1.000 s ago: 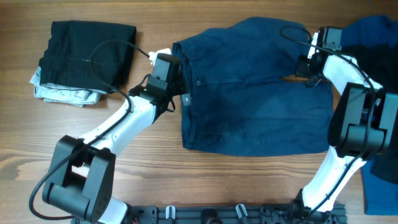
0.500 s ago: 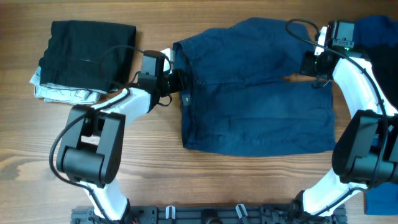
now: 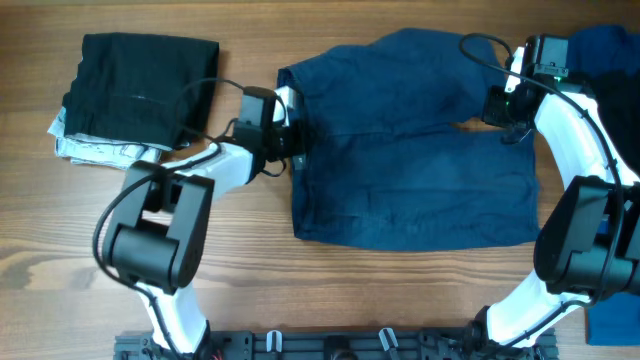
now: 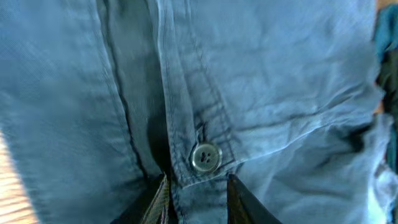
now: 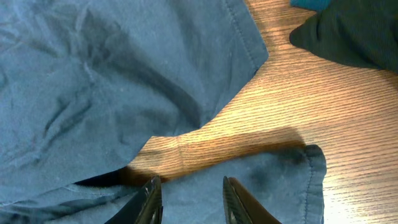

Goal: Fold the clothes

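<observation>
From above, the dark navy shorts [image 3: 410,165] lie flat in the middle of the table [image 3: 60,230], waistband to the left. A folded black garment [image 3: 140,75] is well apart at the far left. The left gripper [image 3: 293,138] is at the waistband, the right gripper [image 3: 492,110] at the leg hems.

The left wrist camera shows the button [image 4: 205,157] just beyond the fingers [image 4: 159,200]. The waistband end is between them, but I cannot tell if they pinch it.

In the right wrist view the fingers [image 5: 151,198] are parted over the lower leg, grasping nothing.
</observation>
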